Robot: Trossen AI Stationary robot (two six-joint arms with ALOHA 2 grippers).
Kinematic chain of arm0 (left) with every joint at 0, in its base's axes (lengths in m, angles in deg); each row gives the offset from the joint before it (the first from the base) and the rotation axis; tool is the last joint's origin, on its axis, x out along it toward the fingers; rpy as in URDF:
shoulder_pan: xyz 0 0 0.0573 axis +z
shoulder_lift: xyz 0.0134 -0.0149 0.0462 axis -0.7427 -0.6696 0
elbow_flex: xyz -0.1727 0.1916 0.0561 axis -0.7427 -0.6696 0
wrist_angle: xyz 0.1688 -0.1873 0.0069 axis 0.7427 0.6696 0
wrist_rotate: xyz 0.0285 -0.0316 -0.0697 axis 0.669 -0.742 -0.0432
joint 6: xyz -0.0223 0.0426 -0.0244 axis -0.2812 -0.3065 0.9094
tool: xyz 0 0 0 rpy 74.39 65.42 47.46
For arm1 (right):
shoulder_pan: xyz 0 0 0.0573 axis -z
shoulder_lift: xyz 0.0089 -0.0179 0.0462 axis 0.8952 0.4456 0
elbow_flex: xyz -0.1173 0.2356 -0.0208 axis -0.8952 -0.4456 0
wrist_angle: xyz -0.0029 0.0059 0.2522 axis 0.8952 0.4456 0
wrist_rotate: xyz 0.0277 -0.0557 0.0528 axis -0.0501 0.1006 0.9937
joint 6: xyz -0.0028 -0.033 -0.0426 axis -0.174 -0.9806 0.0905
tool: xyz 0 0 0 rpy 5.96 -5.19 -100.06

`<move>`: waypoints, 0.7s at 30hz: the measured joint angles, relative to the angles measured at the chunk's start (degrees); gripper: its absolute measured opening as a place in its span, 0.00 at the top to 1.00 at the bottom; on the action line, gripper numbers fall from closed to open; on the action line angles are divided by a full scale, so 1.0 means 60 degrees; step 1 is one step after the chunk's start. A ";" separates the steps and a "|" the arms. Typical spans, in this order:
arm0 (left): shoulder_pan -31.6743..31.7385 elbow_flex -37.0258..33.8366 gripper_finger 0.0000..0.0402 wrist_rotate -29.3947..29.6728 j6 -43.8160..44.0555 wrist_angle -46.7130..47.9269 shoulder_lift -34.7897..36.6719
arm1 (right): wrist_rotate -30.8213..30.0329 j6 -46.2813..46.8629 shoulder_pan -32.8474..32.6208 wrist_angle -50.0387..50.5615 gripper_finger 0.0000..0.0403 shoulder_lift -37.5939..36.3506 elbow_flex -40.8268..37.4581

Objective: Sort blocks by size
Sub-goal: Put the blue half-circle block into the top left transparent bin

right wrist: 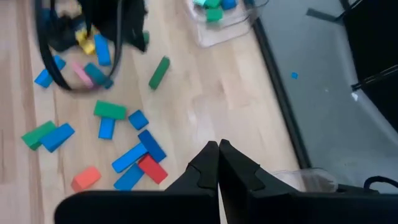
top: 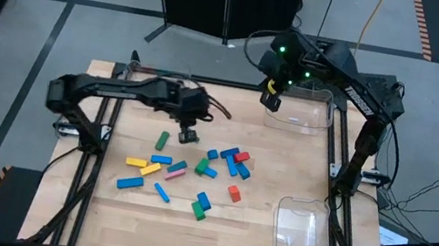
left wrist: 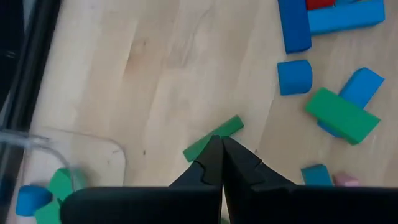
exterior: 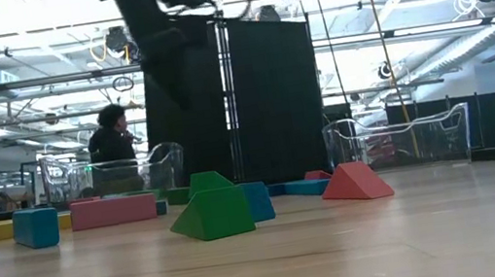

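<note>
Several blocks in blue, green, red, yellow and pink [top: 194, 172] lie scattered flat on the middle of the wooden table. My left gripper [top: 188, 136] hangs shut and empty above their far left part. In its wrist view its fingertips [left wrist: 221, 144] stand over a green bar [left wrist: 229, 128] that lies on the wood. My right gripper [top: 271, 101] is shut and empty, high up beside the far right clear tray [top: 296, 113]. In the low view a green wedge [exterior: 214, 212] and a red wedge [exterior: 357, 181] sit nearest.
A second clear tray [top: 303, 238] stands at the near right. A third clear tray [right wrist: 214, 15] at the far left holds green and blue blocks. Black frame rails [top: 337, 150] line the table's sides. A person [exterior: 111, 129] shows in the room beyond.
</note>
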 joint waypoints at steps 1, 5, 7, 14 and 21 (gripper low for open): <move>-0.0018 -0.0313 1.00 0.0010 0.0087 -0.0274 0.0292 | 0.0002 0.0003 -0.0081 -0.0052 1.00 -0.0022 -0.0196; -0.0111 -0.1490 1.00 0.0020 0.0399 -0.1117 0.1177 | -0.0186 0.0125 -0.0452 -0.0825 1.00 -0.0308 -0.1480; -0.0179 -0.1981 1.00 0.0034 0.0510 -0.1502 0.1572 | -0.0184 0.0196 -0.0620 -0.1210 1.00 -0.0559 -0.2374; -0.0502 -0.3540 1.00 0.0185 0.1100 -0.2858 0.2505 | -0.0171 0.0575 -0.1076 -0.3955 1.00 -0.1819 -0.6247; -0.0914 -0.4602 1.00 0.0253 0.1504 -0.4324 0.2711 | -0.0150 0.1301 -0.1488 -0.7115 1.00 -0.2782 -0.9565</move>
